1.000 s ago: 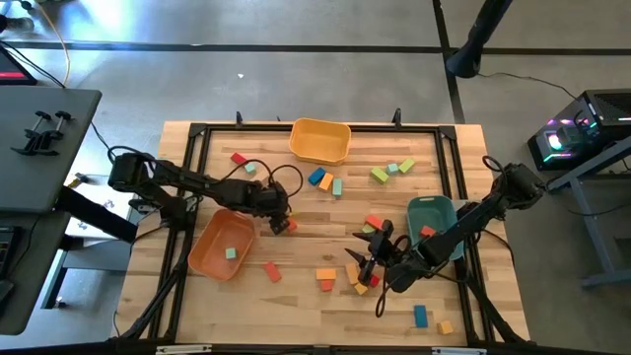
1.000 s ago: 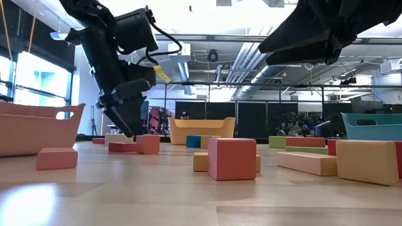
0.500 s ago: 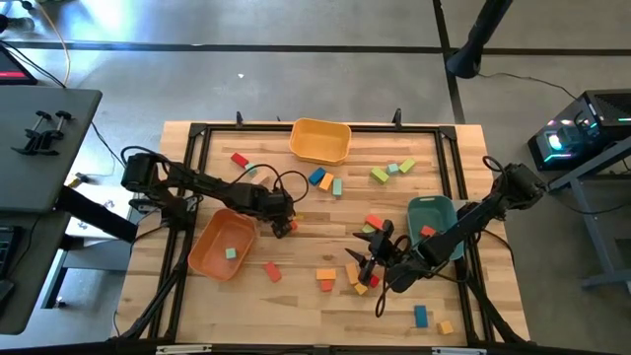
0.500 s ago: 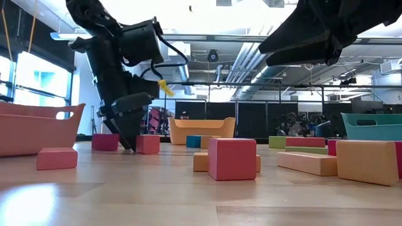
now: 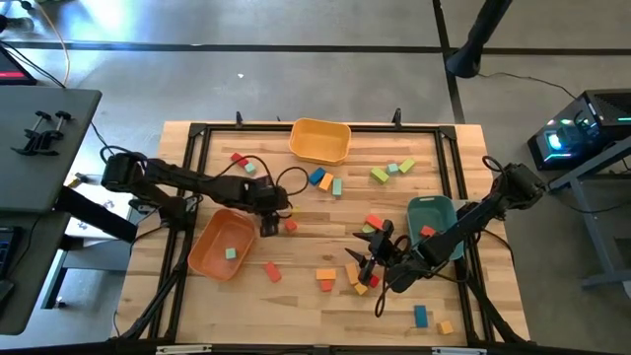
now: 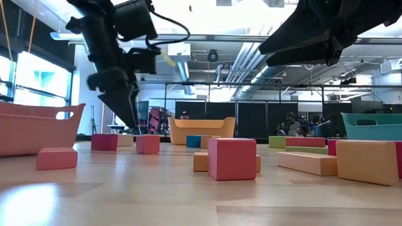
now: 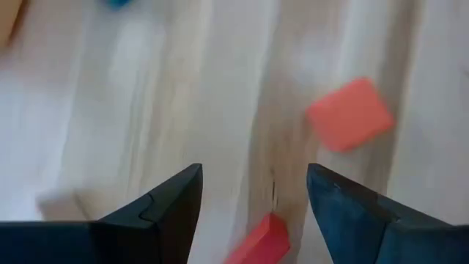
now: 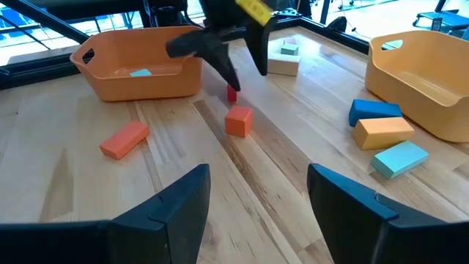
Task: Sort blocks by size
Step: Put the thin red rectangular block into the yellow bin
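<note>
1. Nearest the front edge of the table [image 5: 296, 320] we record two loose blocks just beside each other: one blue block [image 5: 421, 316] and one tan block [image 5: 445, 326].
2. Next back, the right gripper [image 5: 370, 258] hangs over the front cluster [image 5: 352, 273] of orange, tan and red blocks. We count at least five there. Its fingers are spread, with nothing between them.
3. One long red block [image 5: 272, 271] lies apart from that cluster, near the orange bin.
4. We count three bins. The orange bin [image 5: 205, 258], front left, holds one small teal block [image 5: 230, 253].
5. The teal bin [image 5: 434, 207], on the right, holds one red block [image 5: 427, 232].
6. The left gripper [image 5: 268, 225] is just beside the orange bin's far right corner. Its fingers are spread and pinch nothing. Two blocks lie on the wood by it: one red cube [image 8: 238, 121] and one smaller red piece [image 8: 232, 93], set apart from each other.
7. Farther back, near the yellow bin, lie three blocks side by side: a far blue block [image 5: 316, 177], an orange block [image 5: 325, 182] and a pale teal block [image 5: 336, 185].
8. To their right lie two green blocks [image 5: 379, 175] with one teal between. To their left lie one far red block [image 5: 239, 159] and one teal beside it.
9. The yellow bin [image 5: 319, 154] stands at the far edge. We could not make out any contents.
</note>
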Robot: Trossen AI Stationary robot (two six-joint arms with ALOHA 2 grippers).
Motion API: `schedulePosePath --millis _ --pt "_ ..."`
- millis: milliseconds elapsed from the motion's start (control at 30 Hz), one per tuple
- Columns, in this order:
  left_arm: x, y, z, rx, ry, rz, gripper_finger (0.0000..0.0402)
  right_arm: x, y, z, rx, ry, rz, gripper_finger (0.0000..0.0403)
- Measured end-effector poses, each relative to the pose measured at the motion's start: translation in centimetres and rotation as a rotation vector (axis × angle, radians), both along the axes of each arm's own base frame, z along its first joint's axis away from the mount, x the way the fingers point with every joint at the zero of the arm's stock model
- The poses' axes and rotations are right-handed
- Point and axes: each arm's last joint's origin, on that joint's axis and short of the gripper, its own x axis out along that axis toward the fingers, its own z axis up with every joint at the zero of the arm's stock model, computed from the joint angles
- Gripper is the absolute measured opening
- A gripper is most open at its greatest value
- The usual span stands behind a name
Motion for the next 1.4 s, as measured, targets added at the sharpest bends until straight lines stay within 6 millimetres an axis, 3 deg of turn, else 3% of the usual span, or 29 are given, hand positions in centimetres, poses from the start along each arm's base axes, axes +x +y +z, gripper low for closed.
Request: schedulePosePath --millis 100,233,533,667,900,1067,1133,1300,1400 --pt "-0.1 -0.2 0.3 0.005 0.035 -0.192 0.0230 0.0 0.0 0.0 0.000 0.000 0.000 0.0224" --pt "-0.8 -0.2 -0.8 0.039 0.192 -0.340 0.0230 0.0 0.0 0.0 0.001 -0.001 0.000 0.0224" --pt "-0.6 1.0 -3.5 0.035 0.333 -0.322 0.0229 0.0 0.0 0.0 0.001 -0.001 -0.001 0.0224" --pt "-0.5 1.0 -3.7 0.033 0.342 -0.319 0.0218 0.0 0.0 0.0 0.000 0.000 -0.001 0.0224" --pt "-0.6 1.0 -3.4 0.034 0.333 -0.321 0.0157 0.0 0.0 0.0 0.001 -0.001 0.000 0.0224" --pt "-0.5 1.1 -3.4 0.059 0.332 -0.328 0.0063 0.0 0.0 0.0 0.001 -0.001 -0.001 0.0224" --pt "-0.1 1.2 -2.9 0.076 0.310 -0.310 0.0028 0.0 0.0 0.0 0.001 -0.001 -0.001 0.0224" --pt "3.4 1.5 0.4 0.162 0.088 -0.245 0.0035 0.0 -0.1 0.0 -0.010 -0.008 -0.017 0.0224" --pt "6.1 3.0 3.3 0.232 -0.103 -0.222 0.0037 0.0 -0.1 0.1 -0.018 -0.014 -0.030 0.0224"
